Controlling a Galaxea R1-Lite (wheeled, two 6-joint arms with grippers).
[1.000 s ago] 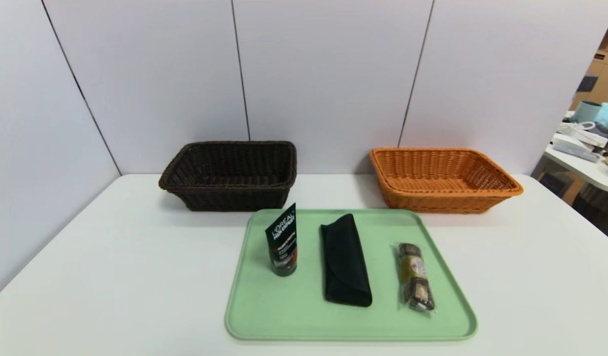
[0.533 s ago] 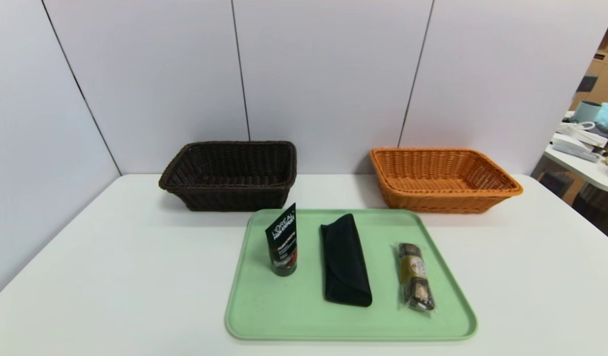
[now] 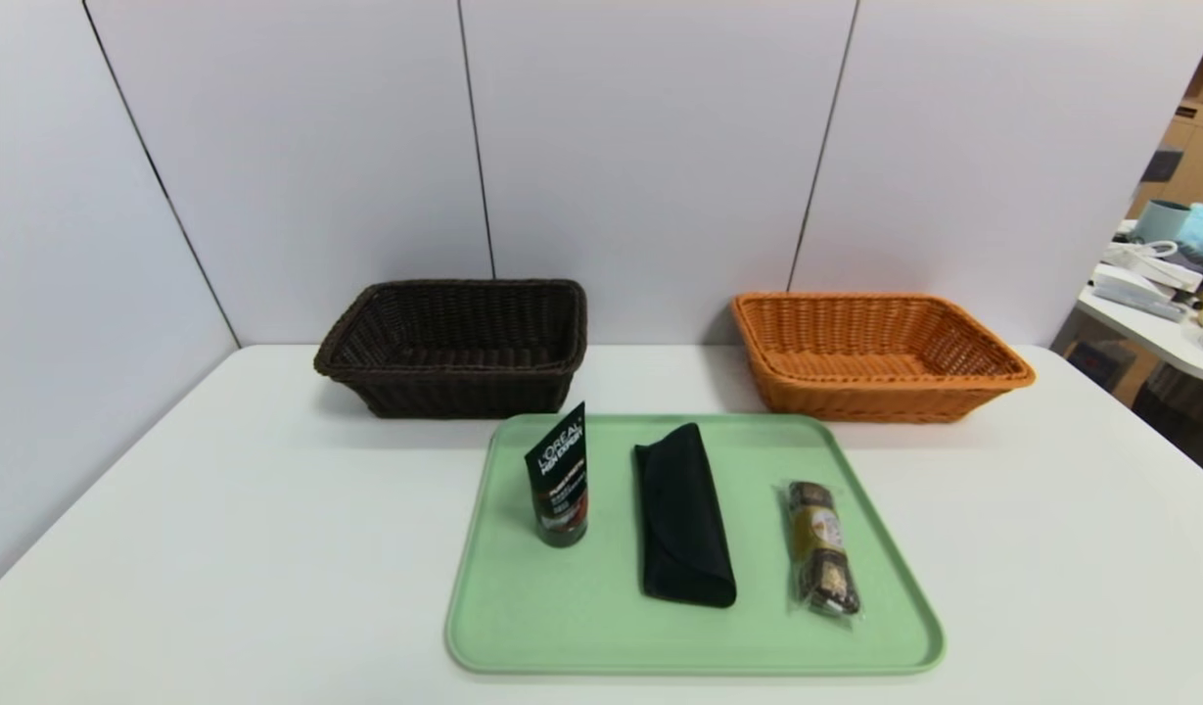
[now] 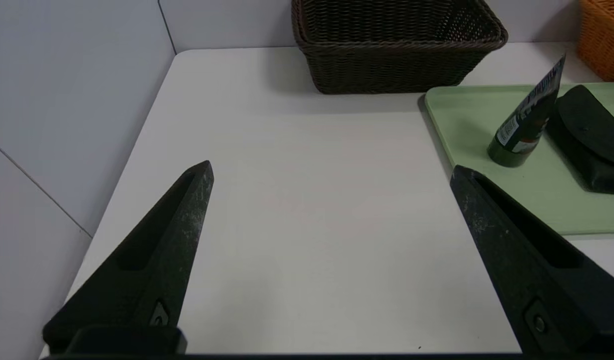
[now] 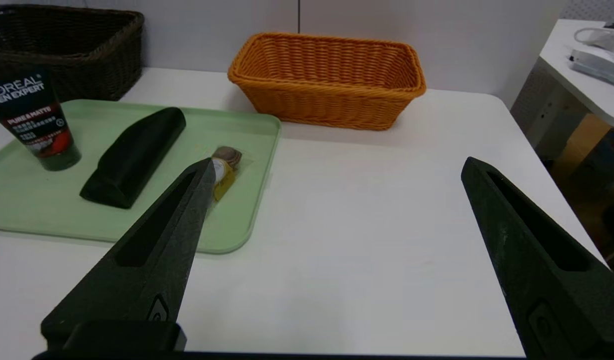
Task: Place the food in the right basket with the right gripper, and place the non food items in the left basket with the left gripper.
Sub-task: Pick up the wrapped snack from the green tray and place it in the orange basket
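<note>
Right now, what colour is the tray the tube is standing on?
Pale green; the tray shows best in the head view, with the black tube upright on it.

A wrapped brown-and-gold snack bar (image 3: 822, 548) lies flat at the right of a green tray (image 3: 523, 627). A black tube (image 3: 559, 477) stands upright on its cap at the tray's left; a black folded glasses case (image 3: 681, 514) lies between them. Behind sit a dark brown basket (image 3: 454, 348) and an orange basket (image 3: 875, 357), both empty.
</note>
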